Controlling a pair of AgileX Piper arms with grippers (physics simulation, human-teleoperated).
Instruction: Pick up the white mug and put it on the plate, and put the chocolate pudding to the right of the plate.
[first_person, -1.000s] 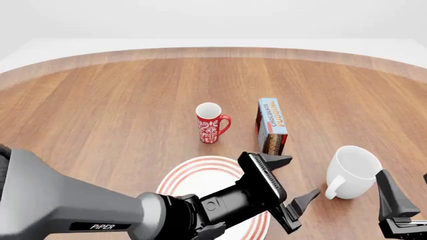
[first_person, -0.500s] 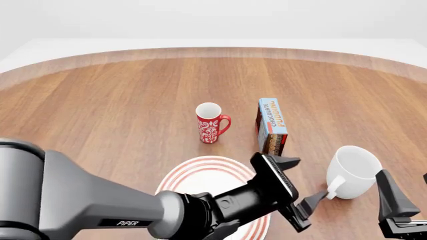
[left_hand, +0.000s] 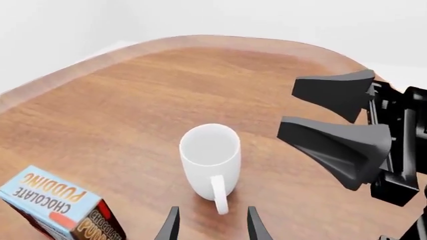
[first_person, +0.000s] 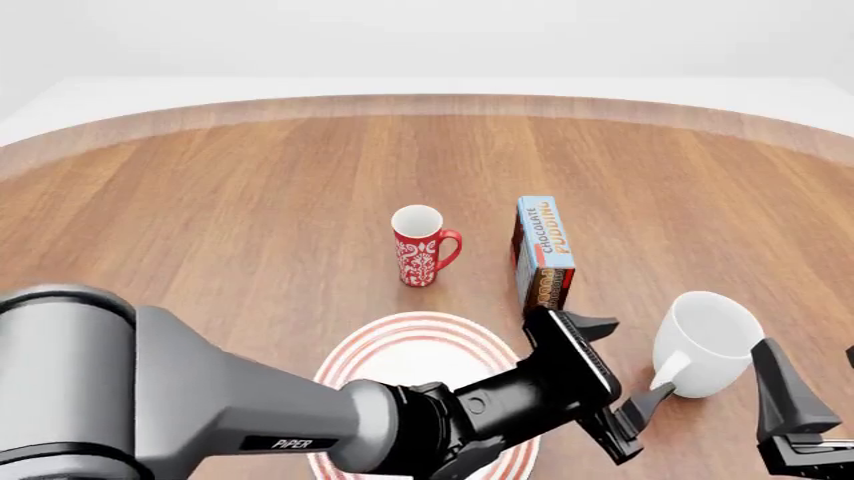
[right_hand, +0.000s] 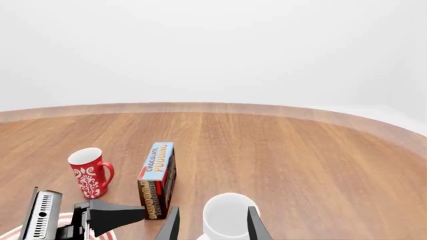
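The white mug (first_person: 707, 340) stands upright at the front right of the table, its handle (left_hand: 219, 195) pointing at my left gripper (first_person: 625, 365). That gripper is open, its fingertips (left_hand: 172, 226) just short of the handle on either side. My right gripper (first_person: 817, 392) is open too, close in front of the mug (right_hand: 227, 217) at the frame's lower right. The chocolate pudding (first_person: 545, 250) box stands on edge behind the plate's right side. The red-ringed plate (first_person: 400, 350) lies at front centre, partly hidden under my left arm.
A slim red mug (first_person: 424, 245) with a white floral pattern stands left of the pudding box, behind the plate. The right gripper (left_hand: 288, 107) shows beyond the white mug in the left wrist view. The table's curved far edge (first_person: 427, 100) runs across the back.
My left gripper has moved right across the plate toward the white mug's handle. The right arm, both mugs and the box have stayed put.
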